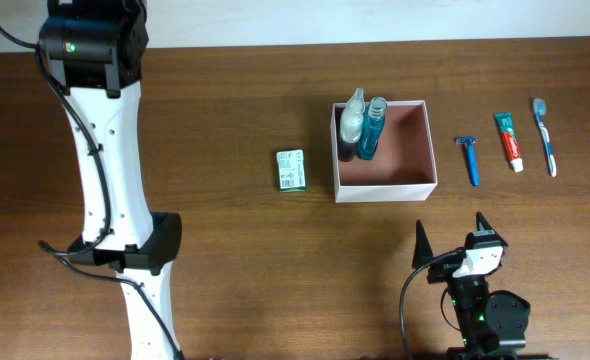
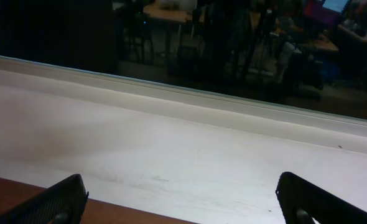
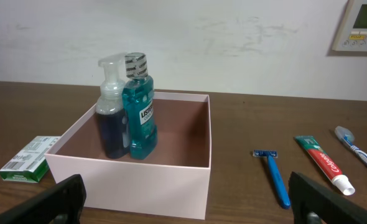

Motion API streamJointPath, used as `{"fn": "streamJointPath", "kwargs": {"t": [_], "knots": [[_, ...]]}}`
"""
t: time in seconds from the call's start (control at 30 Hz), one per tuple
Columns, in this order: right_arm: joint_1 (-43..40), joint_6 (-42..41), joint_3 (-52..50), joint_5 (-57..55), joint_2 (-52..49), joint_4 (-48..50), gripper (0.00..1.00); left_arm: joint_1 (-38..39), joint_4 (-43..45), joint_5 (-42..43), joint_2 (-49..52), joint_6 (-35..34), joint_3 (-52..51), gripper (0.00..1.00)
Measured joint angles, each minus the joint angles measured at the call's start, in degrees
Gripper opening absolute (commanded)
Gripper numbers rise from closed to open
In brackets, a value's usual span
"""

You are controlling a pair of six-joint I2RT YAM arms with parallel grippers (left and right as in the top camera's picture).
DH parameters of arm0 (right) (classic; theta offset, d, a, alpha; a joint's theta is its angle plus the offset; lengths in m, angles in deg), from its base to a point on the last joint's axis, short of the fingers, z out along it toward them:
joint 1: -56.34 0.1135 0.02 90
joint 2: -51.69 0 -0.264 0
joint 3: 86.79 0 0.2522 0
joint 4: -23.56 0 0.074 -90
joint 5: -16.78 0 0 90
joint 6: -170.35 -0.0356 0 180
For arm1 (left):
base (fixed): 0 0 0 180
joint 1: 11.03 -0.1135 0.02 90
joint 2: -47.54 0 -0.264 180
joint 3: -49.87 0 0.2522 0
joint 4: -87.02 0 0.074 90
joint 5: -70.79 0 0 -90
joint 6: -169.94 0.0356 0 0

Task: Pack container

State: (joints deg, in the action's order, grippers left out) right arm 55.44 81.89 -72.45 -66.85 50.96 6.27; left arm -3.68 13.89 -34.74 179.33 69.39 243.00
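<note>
Overhead view: the container (image 1: 385, 192), a square shallow box with thin white walls and a pinkish-brown floor, sits on the brown wooden table (image 1: 225, 230), and most of its floor is bare. Two bottles stand upright and touching in the container's corner farthest from the right gripper (image 1: 451, 224) on the soap-box side: a blue mouthwash bottle (image 1: 371, 130) with a silver-wrapped cap, and a clear pump bottle (image 1: 350, 128) of dark liquid between it and the wall. A small green-and-white soap box (image 1: 291, 170) lies flat just beside the container's left wall, apart from it. To the container's right lie three things in a row, none touching another: a blue razor (image 1: 469, 160) nearest, then a red-and-white toothpaste tube (image 1: 509, 141), then a blue toothbrush (image 1: 545, 136) farthest out. The right gripper hangs near the container's front wall, off its right corner, with its black fingers spread as wide as they go and nothing between them – the right wrist view looks over that wall into the box. The left arm rises well to the container's left, far from it. Its gripper (image 2: 180, 186) shows only in the left wrist view, jaws wide apart and empty, facing a white wall (image 2: 171, 143) past the table edge.
</note>
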Motion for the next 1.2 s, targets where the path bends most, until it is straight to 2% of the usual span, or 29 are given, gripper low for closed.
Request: {"fn": "streamJointPath", "kwargs": {"t": [0.53,1.2], "knots": [[0.00,0.00,0.00,0.00,0.00,0.00,0.99,0.00,-3.37,0.00,0.00,0.00,0.00,0.99],[0.00,-0.02,0.00,0.00,0.00,0.00,0.99,0.00,-3.50,0.00,0.00,0.00,0.00,0.99]]}}
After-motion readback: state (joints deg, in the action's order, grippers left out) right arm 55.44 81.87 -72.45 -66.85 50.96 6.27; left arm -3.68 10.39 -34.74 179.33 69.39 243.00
